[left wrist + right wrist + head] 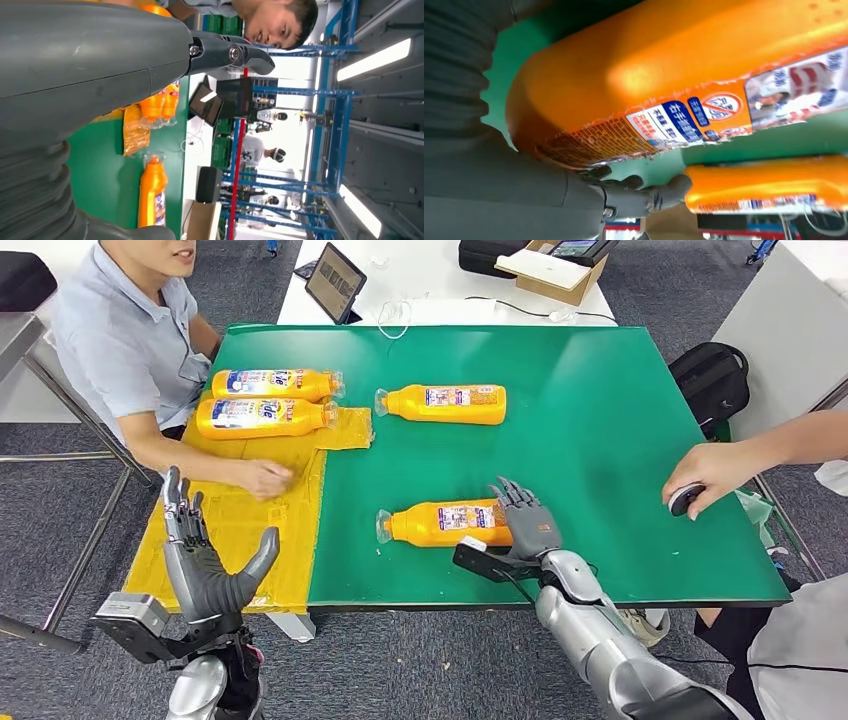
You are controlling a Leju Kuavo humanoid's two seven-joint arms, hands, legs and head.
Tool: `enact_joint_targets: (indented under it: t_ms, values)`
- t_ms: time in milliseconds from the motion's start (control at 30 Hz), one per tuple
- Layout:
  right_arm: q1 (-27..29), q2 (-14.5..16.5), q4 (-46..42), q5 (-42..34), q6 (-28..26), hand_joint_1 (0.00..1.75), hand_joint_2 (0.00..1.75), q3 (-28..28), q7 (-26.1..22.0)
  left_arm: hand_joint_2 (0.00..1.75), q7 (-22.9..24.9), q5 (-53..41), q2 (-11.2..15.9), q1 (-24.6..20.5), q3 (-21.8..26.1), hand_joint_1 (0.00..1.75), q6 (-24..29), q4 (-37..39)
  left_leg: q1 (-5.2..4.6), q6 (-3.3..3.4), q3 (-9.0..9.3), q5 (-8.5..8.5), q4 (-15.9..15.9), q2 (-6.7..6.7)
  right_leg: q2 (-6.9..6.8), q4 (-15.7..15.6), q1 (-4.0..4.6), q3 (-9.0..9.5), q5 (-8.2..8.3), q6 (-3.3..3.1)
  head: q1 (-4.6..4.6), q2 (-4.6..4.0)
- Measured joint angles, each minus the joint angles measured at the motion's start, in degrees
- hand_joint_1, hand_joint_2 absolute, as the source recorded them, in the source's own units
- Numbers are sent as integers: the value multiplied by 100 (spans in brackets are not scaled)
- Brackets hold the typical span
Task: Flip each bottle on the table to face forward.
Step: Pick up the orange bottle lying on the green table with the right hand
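Several orange bottles lie on the green table [600, 390]. The nearest bottle [440, 523] lies with its cap to the left and its label up. My right hand [527, 525] is open at its base end, with the fingers [644, 196] reaching over the far side of the bottle [664, 65]. A second bottle [445, 403] lies further back on the green. Two more bottles [265, 385] [262, 417] rest side by side on the yellow mat [240, 530]. My left hand [205, 565] is raised over the mat's near edge, open and holding nothing.
A person sits at the left with a hand [262, 478] on the yellow mat. Another person's hand [705, 475] holds a small dark object at the table's right edge. A tablet [335, 280] and a cardboard box [555, 275] stand on the white table behind.
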Motion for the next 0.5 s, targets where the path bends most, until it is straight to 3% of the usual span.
enact_joint_targets:
  t_ms: [100, 233, 433, 500]
  values:
    - [-113, 0, 120, 41, 136, 3, 175, 77, 72, 175, 26, 0, 21, -1, -3, 0, -13, 0, 0, 0, 0, 0, 0, 0, 0, -1, 0, 0, 0, 0, 1, 0]
    - [-261, -2, 258, 88, 525, 133, 175, 161, 145, 175, 83, 23, 45, -12, -7, 0, -141, 8, 0, 0, 7, 0, 0, 1, 2, -2, -1, 3, 1, -1, 1, 0]
    - [-473, -11, 426, 144, 862, 138, 175, 308, 173, 175, 135, 91, 61, -104, -20, 0, -290, 99, 0, 0, 17, 1, 0, 3, 3, -2, 1, 10, 10, -14, -1, 0]
    - [-533, -11, 471, 165, 968, 158, 175, 350, 219, 175, 141, 97, 62, -118, -28, 0, -298, 124, 0, 0, 19, 1, 0, 3, 3, -2, 1, 12, 10, -14, 1, 0]
